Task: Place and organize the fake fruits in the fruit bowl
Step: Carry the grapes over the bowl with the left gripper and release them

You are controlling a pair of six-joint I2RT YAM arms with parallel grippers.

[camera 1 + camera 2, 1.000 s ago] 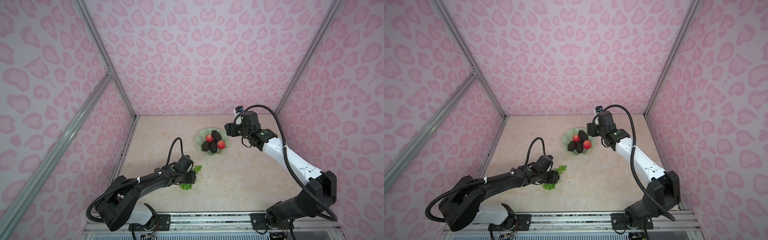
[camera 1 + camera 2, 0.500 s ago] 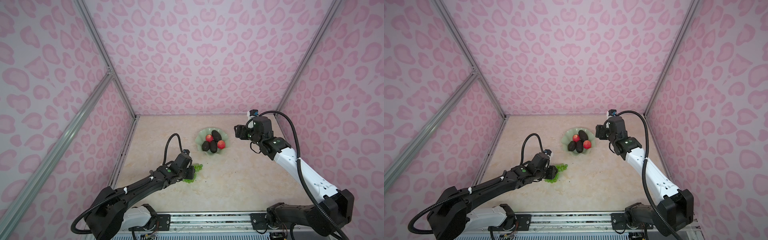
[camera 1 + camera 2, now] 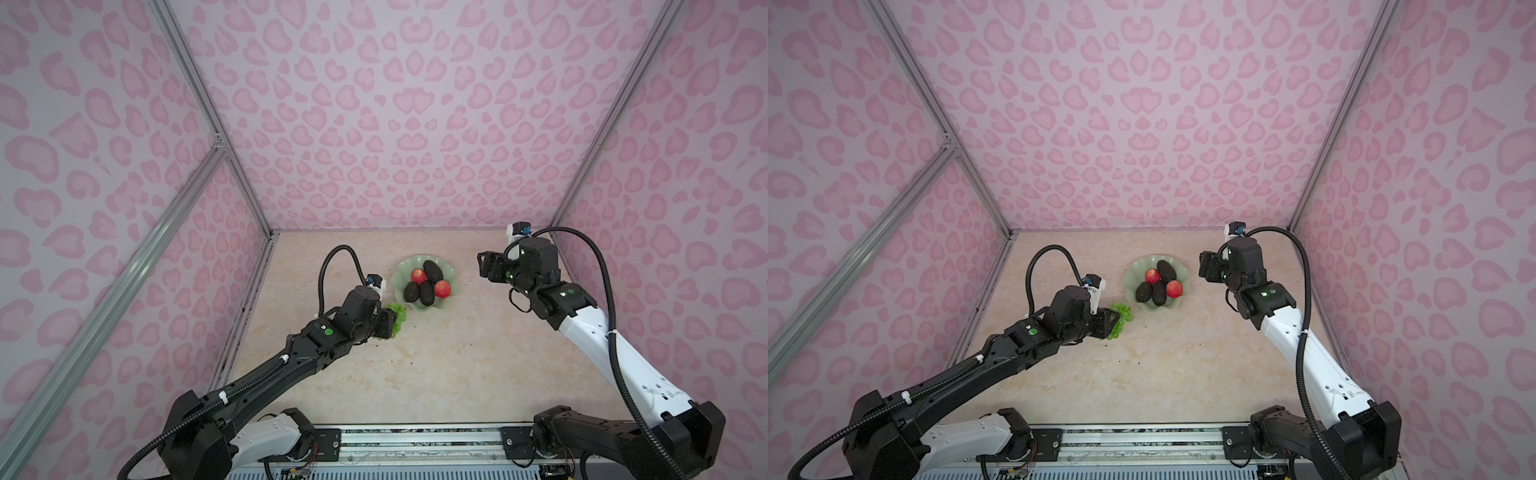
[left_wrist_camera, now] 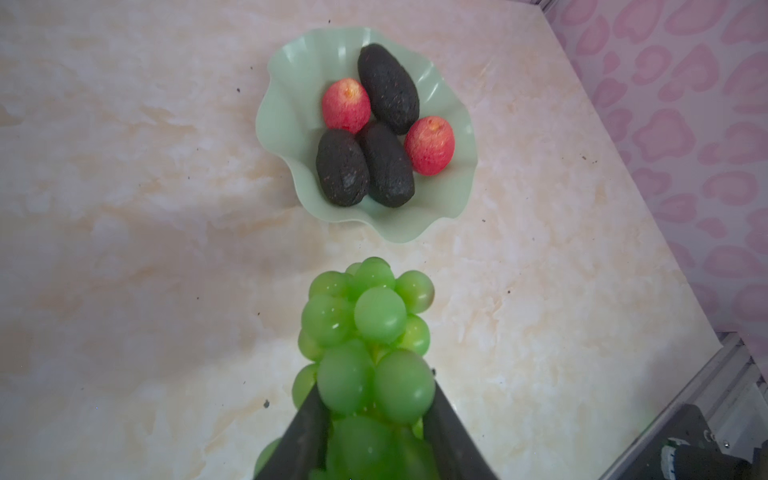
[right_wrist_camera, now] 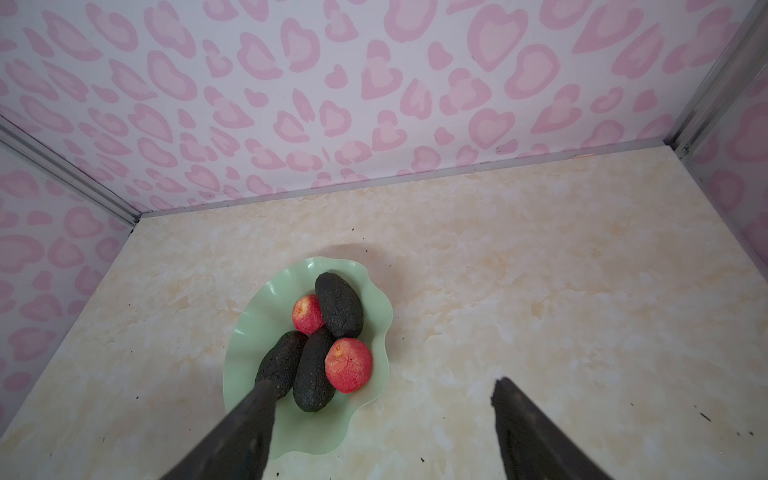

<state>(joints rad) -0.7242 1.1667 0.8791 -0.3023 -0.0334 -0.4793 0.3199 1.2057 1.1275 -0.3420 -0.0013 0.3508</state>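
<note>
A bunch of green grapes is clamped between the dark fingers of the left gripper, seen close up in the left wrist view, with most of the bunch jutting out beyond the fingertips toward the fruit bowl. In both top views the left gripper sits near the middle of the marbled beige surface, toward its left edge, the grapes just beside the bowl's near-left rim; they are held up clear of the surface.

The pale mint bowl, wavy at the rim, stands toward the far edge of the surface, about midway between left and right edges. Inside it lie three dark, rough-skinned avocados and two red apples, packed together and touching: two avocados side by side on the near side, the third farther back, an apple on either side of it.

The right gripper hangs over the surface to the right of the bowl, its fingers spread wide and holding nothing; in a top view the right gripper sits near the far-right corner, apart from the bowl.
</note>
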